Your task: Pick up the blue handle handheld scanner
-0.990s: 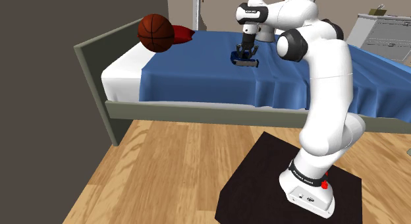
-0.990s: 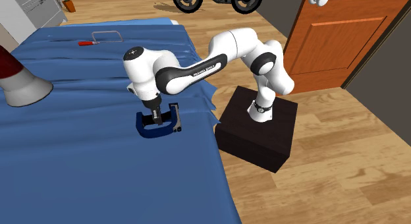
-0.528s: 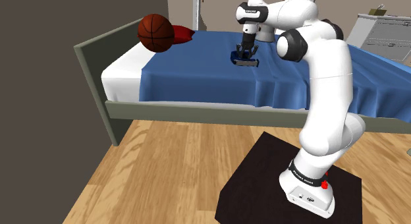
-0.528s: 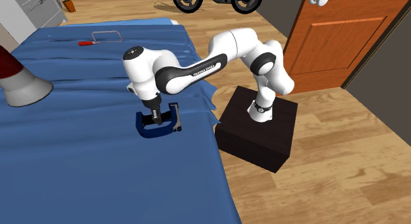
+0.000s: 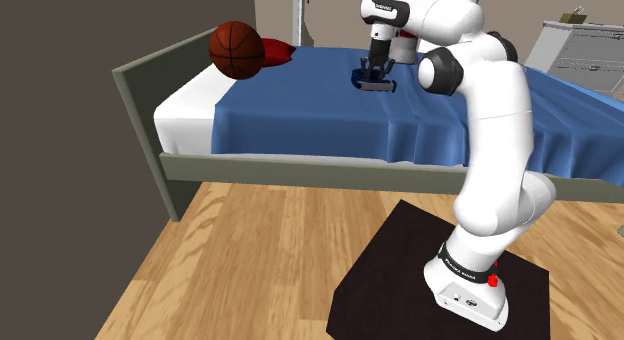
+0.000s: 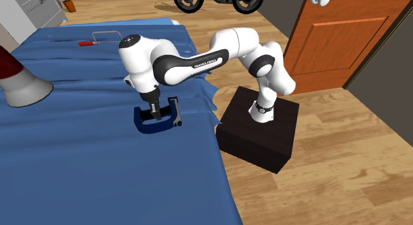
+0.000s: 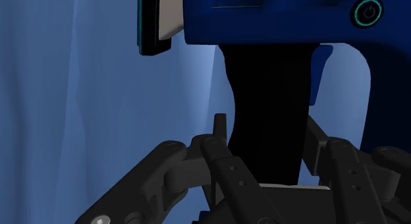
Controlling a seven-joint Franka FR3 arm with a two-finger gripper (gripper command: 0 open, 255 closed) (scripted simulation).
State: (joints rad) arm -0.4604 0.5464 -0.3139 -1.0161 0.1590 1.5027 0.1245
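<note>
The handheld scanner (image 6: pixel 157 118) has a blue body and a black grip. It hangs over the blue bed cover (image 6: pixel 86 164), near the bed's side edge, and seems just off the cloth. My gripper (image 6: pixel 156 112) comes down from above and is shut on the scanner. In the shoulder view the gripper (image 5: pixel 375 75) holds the scanner (image 5: pixel 374 83) over the middle of the bed. In the wrist view the black grip (image 7: pixel 270 117) is clasped between the fingers (image 7: pixel 220 130), with the blue head (image 7: pixel 263 18) and its round power button beyond them.
A basketball (image 5: pixel 236 49) and a red thing (image 5: pixel 276 54) lie near the grey bed board (image 5: pixel 140 108). A white cone (image 6: pixel 23 85) and a red-handled saw (image 6: pixel 99 38) rest on the cover. An orange door (image 6: pixel 344 38) and a motorcycle (image 6: pixel 218 0) stand beyond the stand (image 6: pixel 258 128).
The arm has risen and swung a little further over the bed, and the scanner has gone up with the shut gripper.
</note>
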